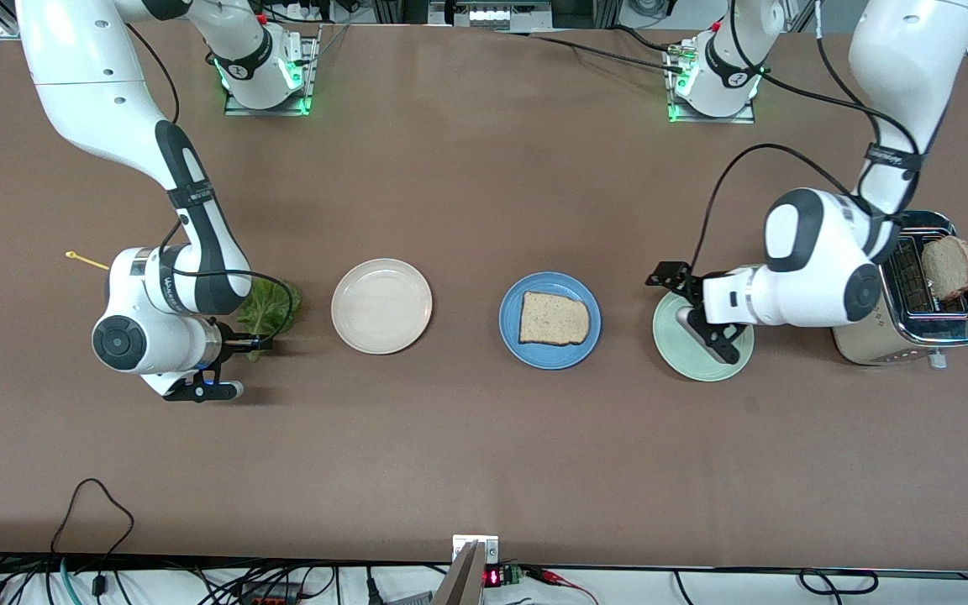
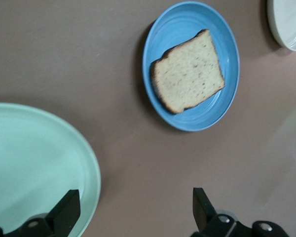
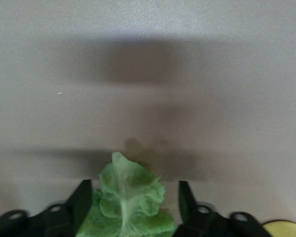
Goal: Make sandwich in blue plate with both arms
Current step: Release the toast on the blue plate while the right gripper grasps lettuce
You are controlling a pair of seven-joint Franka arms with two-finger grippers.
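From the front, the round bright-blue plate (image 1: 549,320) carries one tan bread slice (image 1: 554,319); a second slice (image 1: 949,266) stands in the steel toaster (image 1: 912,298).

The left wrist view shows the left gripper (image 2: 133,210) spread wide and empty over the pale mint plate's (image 2: 34,163) rim.

In the right wrist view, the right gripper (image 3: 133,205) straddles the crinkled green lettuce leaf (image 3: 130,205), fingers apart, probably closing to lift it.

I see one bread slice (image 1: 554,318) on the blue plate (image 1: 511,332). My left end effector (image 1: 698,307) hangs over the mint plate (image 1: 670,346) (a second slice (image 1: 949,266) sits in the toaster (image 1: 870,344)).
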